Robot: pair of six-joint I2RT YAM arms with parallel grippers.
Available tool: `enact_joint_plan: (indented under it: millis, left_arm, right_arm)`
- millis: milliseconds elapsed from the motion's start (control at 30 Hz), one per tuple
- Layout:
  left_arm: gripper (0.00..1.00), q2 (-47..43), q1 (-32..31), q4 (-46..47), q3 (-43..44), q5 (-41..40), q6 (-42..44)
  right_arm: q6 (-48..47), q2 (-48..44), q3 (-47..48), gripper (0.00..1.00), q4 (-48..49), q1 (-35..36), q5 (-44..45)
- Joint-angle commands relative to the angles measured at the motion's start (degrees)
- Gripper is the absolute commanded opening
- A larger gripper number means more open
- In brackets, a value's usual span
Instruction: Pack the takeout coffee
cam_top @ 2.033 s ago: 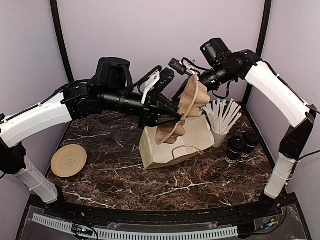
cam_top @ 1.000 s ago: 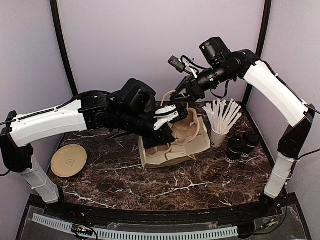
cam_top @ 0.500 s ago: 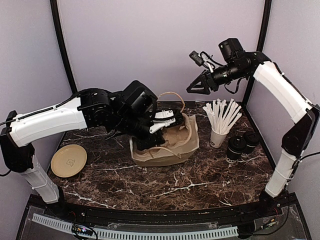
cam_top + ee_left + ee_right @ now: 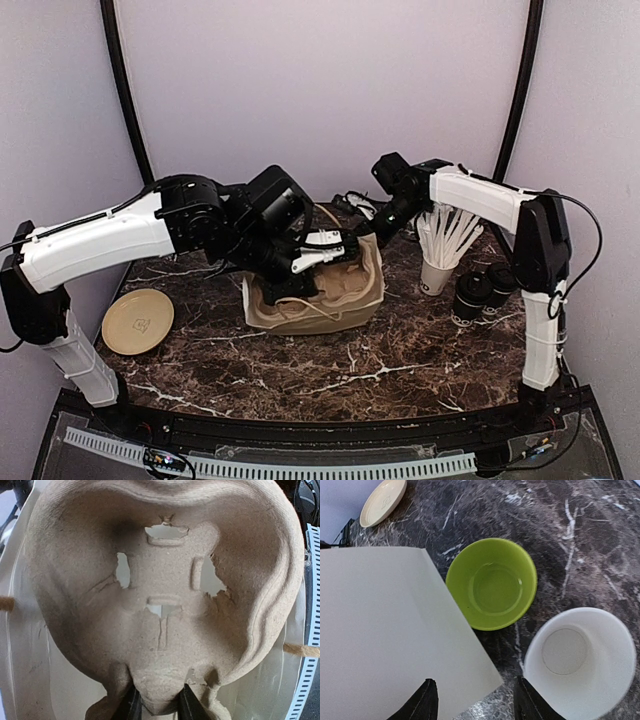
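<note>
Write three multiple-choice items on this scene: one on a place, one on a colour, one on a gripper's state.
1. Where do the lidded coffee cups stand?
A) on the right, beside the white cup of sticks
B) far left
C) front centre

2. What colour is the bowl?
A) red
B) lime green
C) blue

3. What is the left gripper doing?
A) hanging open
B) shut on nothing
C) gripping the pulp cup carrier

Answers: A, the top view shows them just right of that cup; B, plain in the right wrist view; C, its fingers pinch the carrier's edge.
</note>
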Motion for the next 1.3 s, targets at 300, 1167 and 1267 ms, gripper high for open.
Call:
enact_joint_plan:
  millis: [300,1167,1267]
  left_arm:
    - [0.27,-1.16,-0.04,-9.03,5.07,3.71,-0.56]
    - [0.29,1.12,-0.04,-13.73,0.56,11.68,-1.13]
    - [0.29,1.02,-0.04,-14.09,2.79,12.20,-1.59]
  right_arm:
    - [-8.21,4.69,-0.17,0.51,-9.99,4.71,-12.39]
    - [-16.72,-7.66,-5.47,0.58,-15.47,2.51,-5.93]
    - [-16.53,-10.63,-6.30,0.59,-15.17,1.46,-5.98]
